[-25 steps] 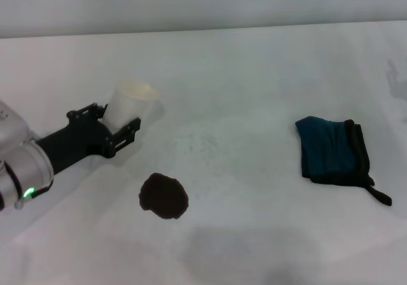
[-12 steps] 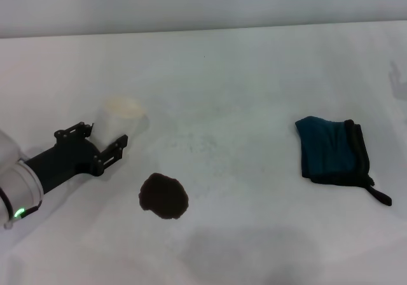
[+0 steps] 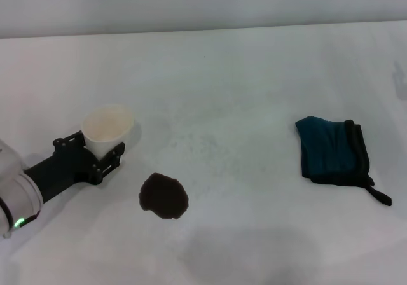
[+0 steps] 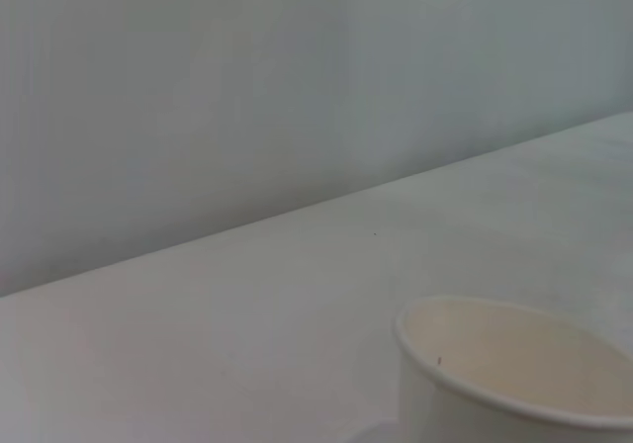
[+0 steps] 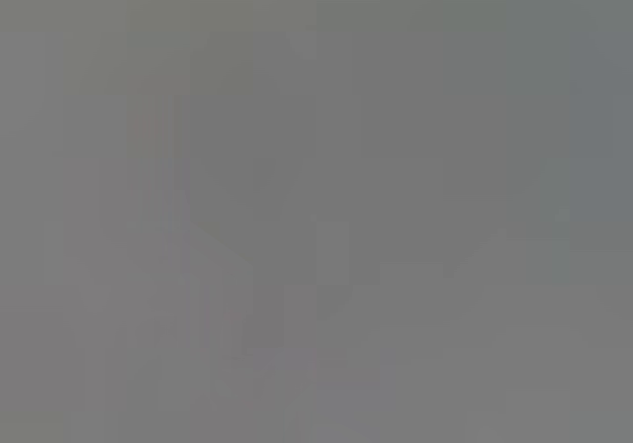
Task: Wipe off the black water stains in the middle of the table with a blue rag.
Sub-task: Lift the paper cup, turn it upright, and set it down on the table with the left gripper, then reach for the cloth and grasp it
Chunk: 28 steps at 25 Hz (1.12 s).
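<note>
The black water stain [image 3: 163, 196] is a round dark blotch on the white table [image 3: 241, 75], near the front, left of centre. The blue rag [image 3: 332, 150] lies folded at the right with its black loop toward the front, and nothing touches it. My left gripper [image 3: 98, 146] is at the left, its black fingers closed around the lower part of a white paper cup [image 3: 107, 126] that stands upright on the table, just left of and behind the stain. The cup's rim shows close up in the left wrist view [image 4: 514, 364]. The right gripper is out of view.
The table's far edge meets a pale wall [image 3: 203, 5]. The right wrist view is a plain grey blur with nothing to make out.
My left gripper moved the cup toward the front left and down. The cup, tilted a second ago, now stands upright. The stain and rag have not moved.
</note>
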Each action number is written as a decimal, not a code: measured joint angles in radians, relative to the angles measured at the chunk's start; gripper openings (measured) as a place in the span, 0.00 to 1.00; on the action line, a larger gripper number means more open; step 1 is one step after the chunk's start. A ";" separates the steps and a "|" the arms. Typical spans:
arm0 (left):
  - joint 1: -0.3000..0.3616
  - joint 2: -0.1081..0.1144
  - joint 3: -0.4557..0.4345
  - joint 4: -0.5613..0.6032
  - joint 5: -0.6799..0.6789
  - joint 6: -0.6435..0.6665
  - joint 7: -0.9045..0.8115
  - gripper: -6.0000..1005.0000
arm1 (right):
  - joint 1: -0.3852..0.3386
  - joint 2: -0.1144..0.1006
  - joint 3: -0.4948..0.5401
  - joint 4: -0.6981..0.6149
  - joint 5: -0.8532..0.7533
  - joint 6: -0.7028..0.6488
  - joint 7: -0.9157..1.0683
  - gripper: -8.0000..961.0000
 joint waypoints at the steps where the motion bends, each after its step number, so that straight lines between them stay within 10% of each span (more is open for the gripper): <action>1: 0.003 0.000 0.000 0.001 -0.005 0.000 0.004 0.57 | -0.001 0.000 -0.001 0.000 0.000 -0.001 0.000 0.43; 17: 0.086 -0.001 0.000 0.053 -0.054 0.061 0.131 0.83 | -0.005 0.001 -0.009 0.000 0.000 -0.002 0.000 0.43; 28: 0.274 -0.002 0.000 0.067 -0.192 0.226 0.283 0.87 | -0.009 0.001 -0.020 -0.001 -0.001 0.028 -0.007 0.44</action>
